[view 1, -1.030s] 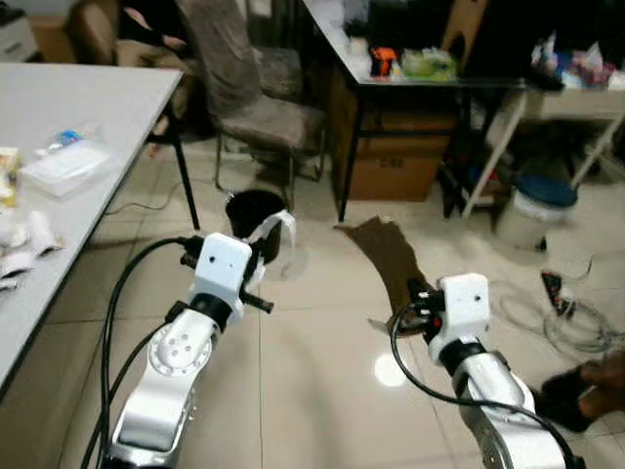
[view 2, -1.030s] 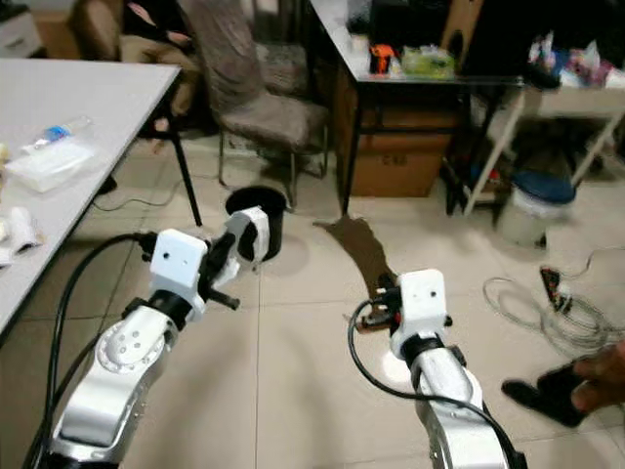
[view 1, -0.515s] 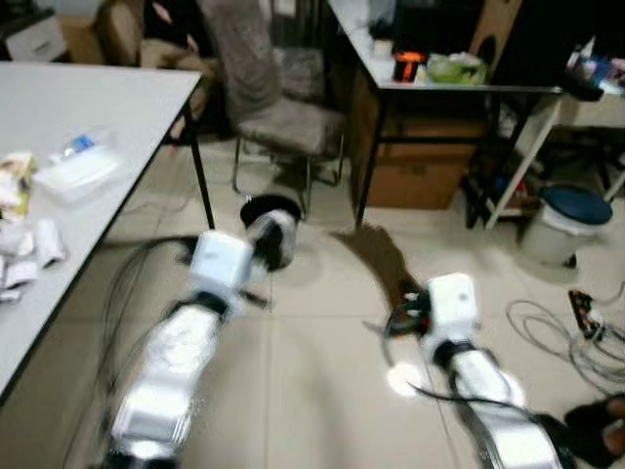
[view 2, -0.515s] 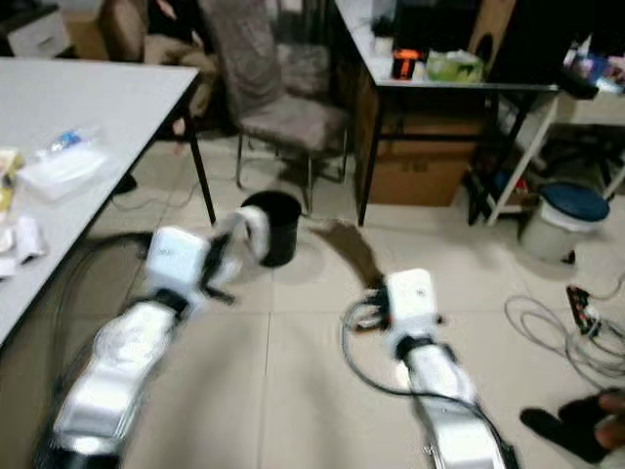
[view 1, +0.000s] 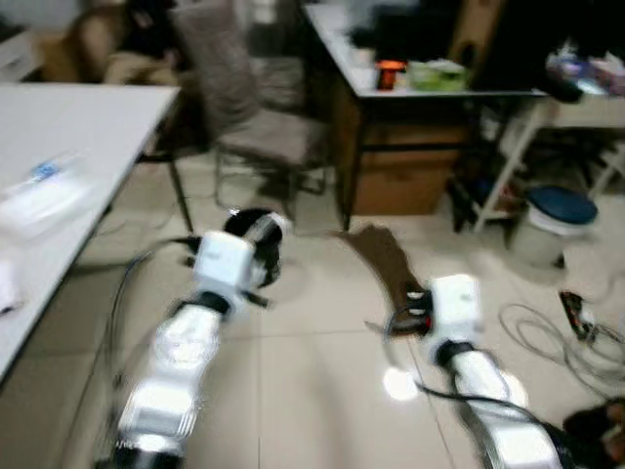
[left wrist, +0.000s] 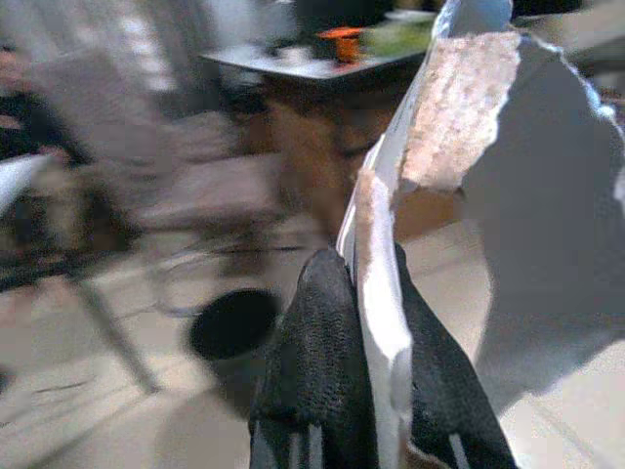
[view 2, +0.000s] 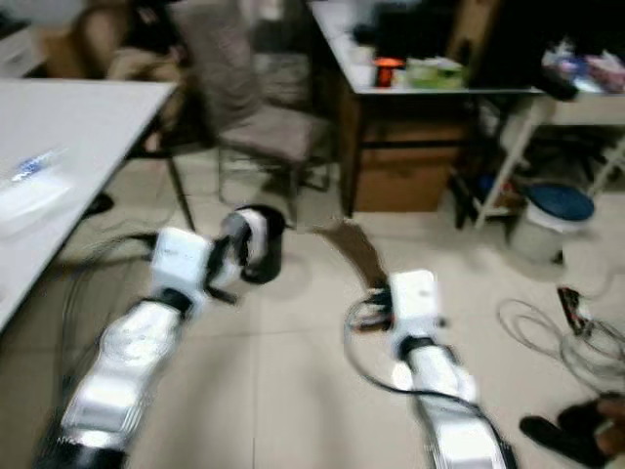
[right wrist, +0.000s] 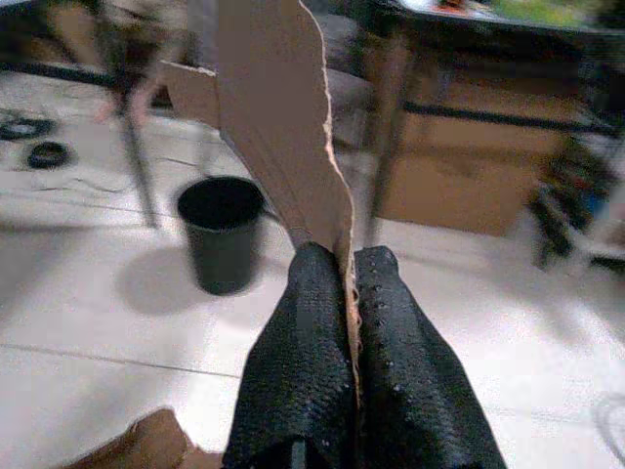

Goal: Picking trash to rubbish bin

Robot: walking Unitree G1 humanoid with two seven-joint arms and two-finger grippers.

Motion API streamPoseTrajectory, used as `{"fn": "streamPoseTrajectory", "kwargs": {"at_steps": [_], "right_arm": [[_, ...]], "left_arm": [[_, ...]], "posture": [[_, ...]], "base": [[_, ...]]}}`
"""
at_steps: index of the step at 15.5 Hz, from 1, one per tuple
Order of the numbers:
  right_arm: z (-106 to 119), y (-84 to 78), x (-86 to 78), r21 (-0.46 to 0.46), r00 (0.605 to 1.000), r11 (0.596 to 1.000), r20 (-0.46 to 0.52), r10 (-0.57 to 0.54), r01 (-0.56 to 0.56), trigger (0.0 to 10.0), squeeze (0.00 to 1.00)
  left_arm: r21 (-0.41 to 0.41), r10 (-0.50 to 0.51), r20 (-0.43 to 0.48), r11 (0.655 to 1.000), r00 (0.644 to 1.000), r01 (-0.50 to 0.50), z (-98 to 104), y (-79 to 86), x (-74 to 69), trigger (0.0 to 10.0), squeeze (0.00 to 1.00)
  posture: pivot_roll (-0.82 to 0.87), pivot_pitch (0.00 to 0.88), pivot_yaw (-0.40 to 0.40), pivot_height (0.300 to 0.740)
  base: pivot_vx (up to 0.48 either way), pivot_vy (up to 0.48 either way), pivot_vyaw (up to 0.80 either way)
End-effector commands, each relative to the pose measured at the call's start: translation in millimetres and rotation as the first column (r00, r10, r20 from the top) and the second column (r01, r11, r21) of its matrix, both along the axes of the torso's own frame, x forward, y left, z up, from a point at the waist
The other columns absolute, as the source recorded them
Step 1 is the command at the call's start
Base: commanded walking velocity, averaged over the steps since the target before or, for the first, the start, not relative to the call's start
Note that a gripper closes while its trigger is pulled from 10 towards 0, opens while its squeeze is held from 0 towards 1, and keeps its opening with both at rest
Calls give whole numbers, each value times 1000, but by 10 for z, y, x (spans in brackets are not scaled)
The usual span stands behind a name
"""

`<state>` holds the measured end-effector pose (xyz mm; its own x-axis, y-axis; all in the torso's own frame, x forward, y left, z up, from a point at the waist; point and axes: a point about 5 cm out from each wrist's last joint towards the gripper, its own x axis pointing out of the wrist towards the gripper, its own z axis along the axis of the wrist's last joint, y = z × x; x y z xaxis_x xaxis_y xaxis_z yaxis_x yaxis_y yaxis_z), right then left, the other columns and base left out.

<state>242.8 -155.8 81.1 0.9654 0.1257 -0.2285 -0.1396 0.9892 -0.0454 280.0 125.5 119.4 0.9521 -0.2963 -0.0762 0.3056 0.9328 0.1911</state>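
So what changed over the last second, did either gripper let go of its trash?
No. The left gripper stays shut on the white torn piece and the right gripper on the brown cardboard strip. The views shift and blur, so the camera moved; the black bin stands beside the chair as before.

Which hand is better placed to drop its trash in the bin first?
Left, probably. The left hand holds its white scrap still well short of the black bin; the right hand, clamping brown cardboard, sits farther off.
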Motion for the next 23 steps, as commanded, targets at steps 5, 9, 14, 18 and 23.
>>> {"fn": "streamPoseTrajectory", "kwargs": {"at_steps": [5,9,14,18,23], "right_arm": [[48,34,63,16,999,1000,37,-1,0,10000,0],[-130,0,108,-99,999,994,10,-41,42,10000,0],[-274,-55,69,-3,995,997,-66,-78,78,10000,0],[-280,-55,67,-5,996,997,-53,-79,78,10000,0],[-305,13,59,-3,997,999,-74,-32,32,10000,0]], "left_arm": [[48,93,0,995,996,-93,-67,251,41,10000,0],[15,141,-30,990,990,-141,-249,365,-29,10000,0],[51,174,-58,984,983,-171,-332,437,-39,10000,0],[48,150,-58,988,987,-147,-338,383,-19,10000,0],[52,128,-36,991,991,-126,-287,318,28,10000,0]], "posture": [[-119,0,-39,740],[-108,0,-35,740],[-100,0,-44,740],[-124,0,-18,740],[-121,0,-27,740]], "base": [[407,0,0],[413,0,0],[424,0,0],[425,0,0],[427,0,0]]}}
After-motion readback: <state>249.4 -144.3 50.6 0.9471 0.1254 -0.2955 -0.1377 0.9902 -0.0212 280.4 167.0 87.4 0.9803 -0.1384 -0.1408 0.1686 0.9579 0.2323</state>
